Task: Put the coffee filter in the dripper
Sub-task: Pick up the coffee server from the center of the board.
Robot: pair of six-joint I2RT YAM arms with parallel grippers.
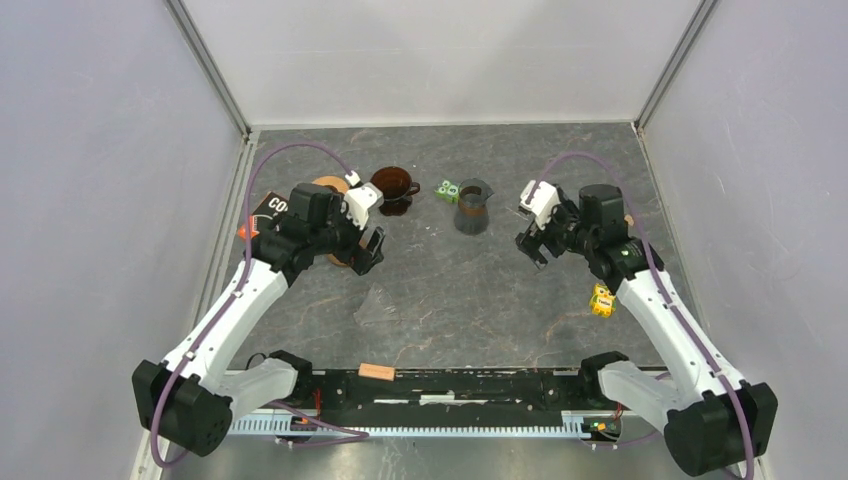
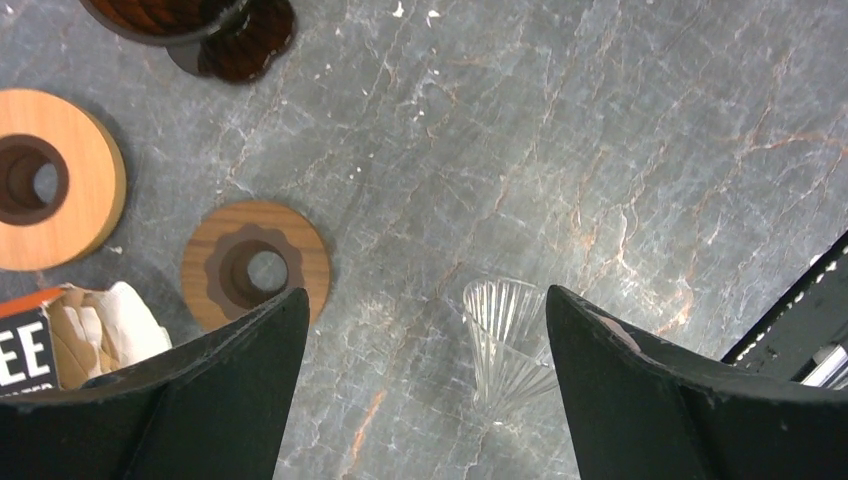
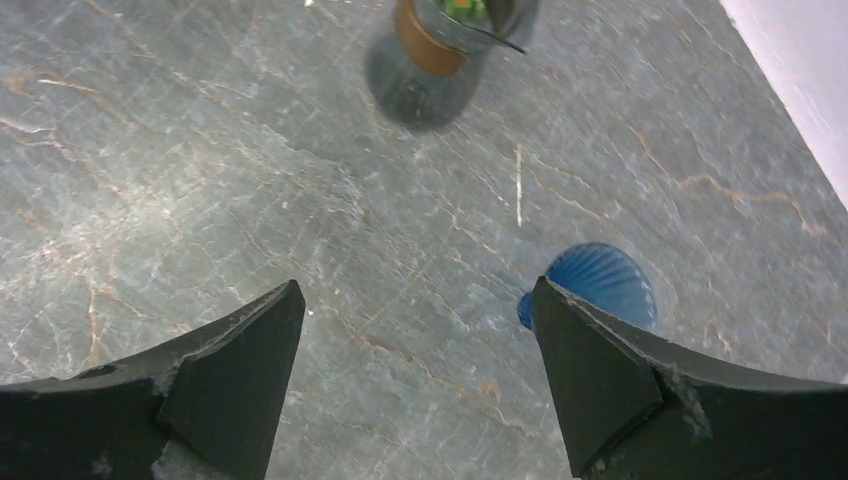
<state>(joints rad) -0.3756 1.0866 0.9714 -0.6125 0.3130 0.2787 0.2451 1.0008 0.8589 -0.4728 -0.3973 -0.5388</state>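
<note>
A clear ribbed glass dripper (image 2: pixel 505 340) lies on its side on the table, just inside my left gripper's right finger; it also shows in the top view (image 1: pixel 378 305). White paper filters (image 2: pixel 100 325) stick out of an opened box (image 1: pixel 262 214) at the left. A dark brown dripper (image 1: pixel 395 188) stands at the back. A blue ribbed dripper (image 3: pixel 602 283) sits beside my right gripper's right finger. My left gripper (image 2: pixel 422 295) (image 1: pixel 372 250) is open and empty above the table. My right gripper (image 3: pixel 417 285) (image 1: pixel 530 247) is open and empty.
Two wooden rings (image 2: pixel 45 180) (image 2: pixel 255 265) lie near the filter box. A glass carafe with a brown band (image 1: pixel 473 207) stands at the back centre beside a small green object (image 1: pixel 447 190). A small yellow object (image 1: pixel 602 300) lies at the right.
</note>
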